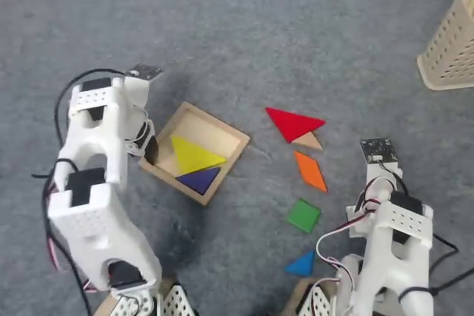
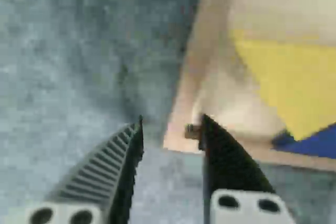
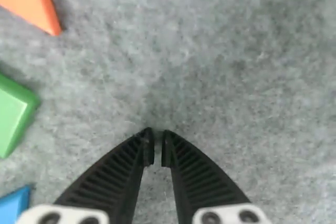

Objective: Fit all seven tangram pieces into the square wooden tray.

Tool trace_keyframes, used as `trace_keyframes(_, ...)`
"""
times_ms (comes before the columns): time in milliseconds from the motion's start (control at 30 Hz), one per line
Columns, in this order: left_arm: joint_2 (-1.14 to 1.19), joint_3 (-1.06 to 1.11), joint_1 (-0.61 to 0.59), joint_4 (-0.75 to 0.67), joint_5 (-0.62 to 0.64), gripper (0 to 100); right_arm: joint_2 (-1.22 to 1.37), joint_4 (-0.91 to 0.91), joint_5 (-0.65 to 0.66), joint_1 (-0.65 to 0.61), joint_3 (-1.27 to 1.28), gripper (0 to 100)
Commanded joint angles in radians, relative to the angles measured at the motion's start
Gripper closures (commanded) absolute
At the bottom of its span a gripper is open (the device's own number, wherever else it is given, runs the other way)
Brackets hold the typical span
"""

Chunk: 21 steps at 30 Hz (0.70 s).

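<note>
High cam looks down over grey felt table (image 1: pixel 222 49). Left wrist cam v. close on square wooden tray (image 2: pixel 184 93) corner; right wrist cam close over felt, shares green square piece (image 3: pixel 10 114) w/ high view

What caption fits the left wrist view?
Open left gripper flanking the square wooden tray's corner; yellow triangle piece inside.

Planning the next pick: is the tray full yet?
Not full: the tray holds the yellow triangle and purple triangle; bare wood shows beside them.
</note>
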Motion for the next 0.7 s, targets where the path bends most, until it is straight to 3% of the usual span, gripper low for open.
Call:
trace_keyframes(0, 0.061, -0.010, -0.012, -0.041, 0.015, 83, -0.031, -0.019, 0.014, 0.025, 0.005, 94.6)
trace_keyframes(333, 0.130, -0.035, -0.043, 0.120, 0.012, 87, -0.031, -0.019, 0.014, 0.025, 0.005, 94.6)
trace_keyframes(667, 0.066, -0.045, -0.021, 0.146, 0.015, 99, -0.031, -0.019, 0.014, 0.025, 0.005, 94.6)
